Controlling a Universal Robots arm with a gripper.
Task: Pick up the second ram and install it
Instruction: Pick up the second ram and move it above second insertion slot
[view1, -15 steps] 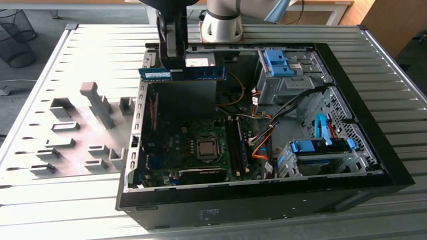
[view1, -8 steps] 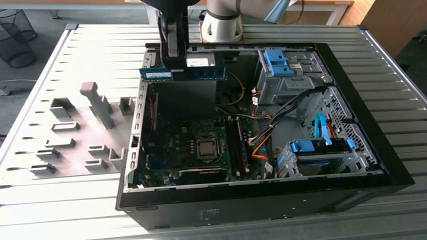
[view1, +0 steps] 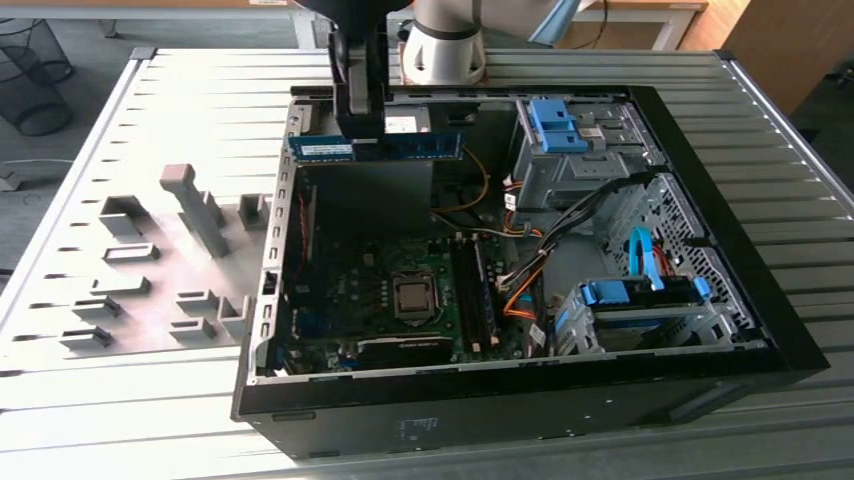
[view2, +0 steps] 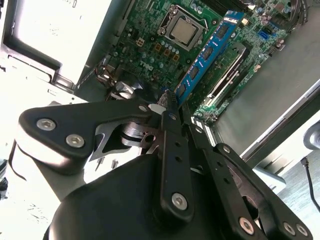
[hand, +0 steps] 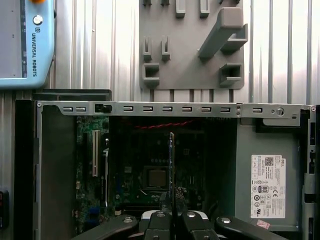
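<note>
The second ram (view1: 427, 147) is a blue-green stick with black chips and a white label. It hangs level above the back part of the open computer case (view1: 747, 300), and my gripper (view1: 363, 138) is shut on its upper edge. In the second wrist view the blue stick (view2: 210, 50) runs away from the closed fingertips (view2: 172, 107), over the motherboard. In the first wrist view the ram (hand: 171, 160) shows edge-on above the board, rising from the gripper (hand: 172, 214). The long black memory slots (view1: 475, 290) lie below, beside the processor socket (view1: 414, 295).
A grey plate with holder blocks (view1: 174, 260) lies outside the case at the exterior view's left. Inside the case are orange and black cables (view1: 534, 270), blue drive cages (view1: 641, 295) and a metal power supply box (hand: 267, 185). A teach pendant (hand: 25, 40) rests on the slatted table.
</note>
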